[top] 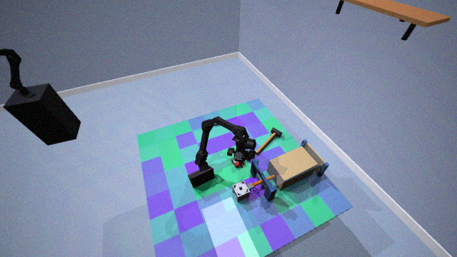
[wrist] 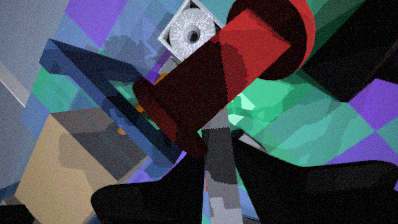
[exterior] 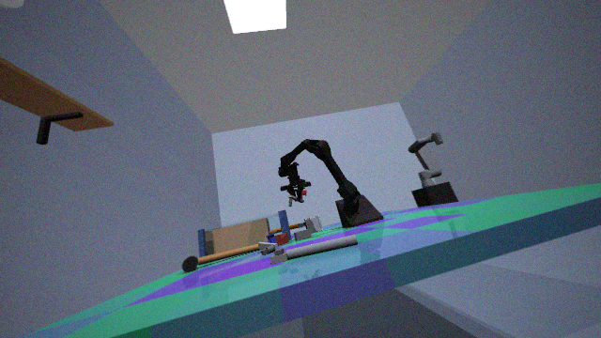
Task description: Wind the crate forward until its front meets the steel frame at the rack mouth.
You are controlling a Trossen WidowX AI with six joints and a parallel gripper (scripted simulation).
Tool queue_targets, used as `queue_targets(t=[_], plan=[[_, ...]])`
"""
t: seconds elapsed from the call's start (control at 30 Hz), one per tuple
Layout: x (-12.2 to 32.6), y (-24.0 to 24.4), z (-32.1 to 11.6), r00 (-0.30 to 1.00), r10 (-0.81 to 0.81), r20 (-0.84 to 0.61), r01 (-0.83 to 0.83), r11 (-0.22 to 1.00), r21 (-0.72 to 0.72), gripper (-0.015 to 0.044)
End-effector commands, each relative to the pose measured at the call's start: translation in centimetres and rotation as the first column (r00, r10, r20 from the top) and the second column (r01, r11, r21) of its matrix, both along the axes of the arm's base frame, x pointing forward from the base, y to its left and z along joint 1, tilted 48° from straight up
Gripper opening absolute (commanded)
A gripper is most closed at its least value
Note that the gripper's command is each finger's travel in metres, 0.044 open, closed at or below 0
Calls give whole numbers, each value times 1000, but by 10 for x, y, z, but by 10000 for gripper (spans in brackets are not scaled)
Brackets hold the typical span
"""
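Note:
My gripper (top: 238, 160) (exterior: 296, 197) (wrist: 215, 142) is shut on the winch handle's grey metal bar. The handle's red knob (top: 238, 164) (exterior: 303, 192) (wrist: 250, 45) stands out to one side. I hold the handle in the air, beside and above the winch (top: 240, 191) (exterior: 314, 223) (wrist: 192, 34), whose round top hole shows. An orange strap (top: 258, 183) (wrist: 160, 79) runs from the winch through the blue steel frame (top: 263, 180) (exterior: 285, 222) (wrist: 105, 100). The tan crate (top: 294, 165) (exterior: 239, 237) (wrist: 65, 165) sits flat behind the frame, with a gap between. The handle's key end is unclear.
A hammer (top: 265, 143) (exterior: 227, 253) lies beside the cubby. A grey rod (exterior: 324, 246), a red block (exterior: 282, 238) and a grey block (exterior: 302, 235) lie on the bench. A wall shelf (top: 403, 11) (exterior: 47, 94) and another arm's black stand (top: 43, 114) (exterior: 434, 193) are farther off.

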State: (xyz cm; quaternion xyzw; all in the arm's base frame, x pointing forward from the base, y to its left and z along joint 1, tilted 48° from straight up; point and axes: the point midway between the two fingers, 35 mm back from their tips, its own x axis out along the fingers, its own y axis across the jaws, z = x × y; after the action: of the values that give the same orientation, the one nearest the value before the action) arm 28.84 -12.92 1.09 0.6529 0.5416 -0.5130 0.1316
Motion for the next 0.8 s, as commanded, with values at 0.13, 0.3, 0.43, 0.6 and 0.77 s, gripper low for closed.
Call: queue_targets(t=[0.13,0.3,0.43,0.6,0.77], plan=[[-28,-56,-43,981,-136,-139,124,988,-92,0],[-50,-82,-67,954,-199,-223,170,975,-141,0],[-69,-100,-85,923,-248,-294,201,963,-181,0],[-90,-117,-103,882,-282,-379,210,952,-221,0],[-101,-128,-112,850,-268,-454,176,956,-235,0]])
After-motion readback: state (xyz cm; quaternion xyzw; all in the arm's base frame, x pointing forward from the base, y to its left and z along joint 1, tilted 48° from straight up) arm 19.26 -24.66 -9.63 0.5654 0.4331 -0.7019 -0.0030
